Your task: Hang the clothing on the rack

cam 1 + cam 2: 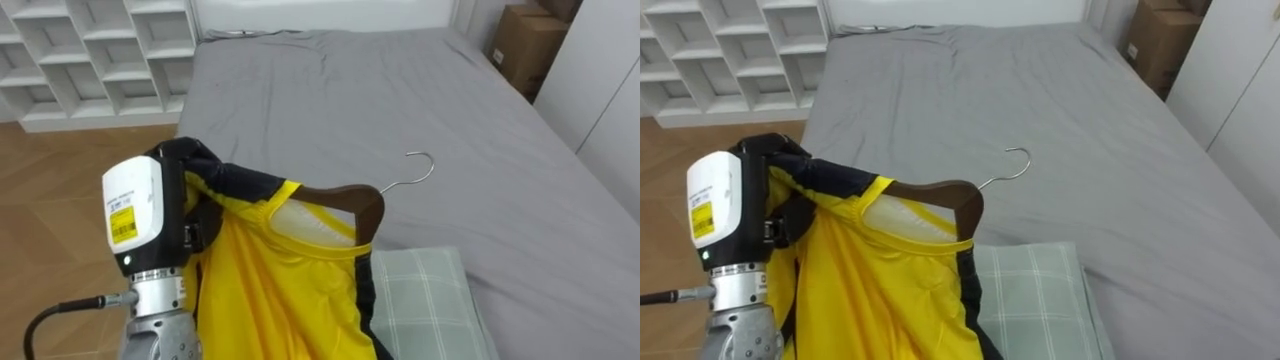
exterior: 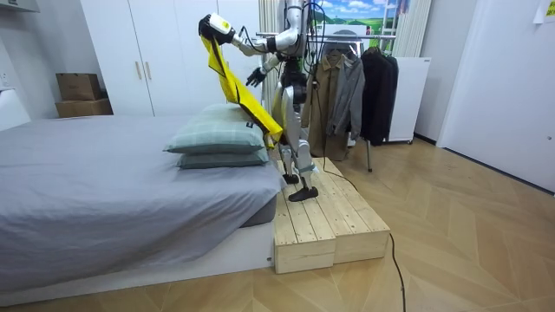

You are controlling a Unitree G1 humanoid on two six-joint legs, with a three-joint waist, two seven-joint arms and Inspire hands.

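A yellow garment (image 1: 265,290) with dark trim hangs on a brown wooden hanger (image 1: 345,200), whose metal hook (image 1: 420,170) points out over the bed. My left hand (image 1: 195,160) is raised in front of me, its dark fingers curled round the hanger's left end and the garment's shoulder. In the room view the yellow garment (image 2: 234,87) trails down from that raised hand toward the pillows. My right hand (image 2: 254,76) hangs lower in front of my chest with relaxed fingers, holding nothing.
I stand on a wooden platform (image 2: 321,225) beside a grey bed (image 1: 380,90). Checked pillows (image 1: 425,300) lie just under the garment. A clothes rack with dark coats (image 2: 347,78) stands behind me. White cube shelves (image 1: 100,50) and a cardboard box (image 1: 525,45) flank the bed's far end.
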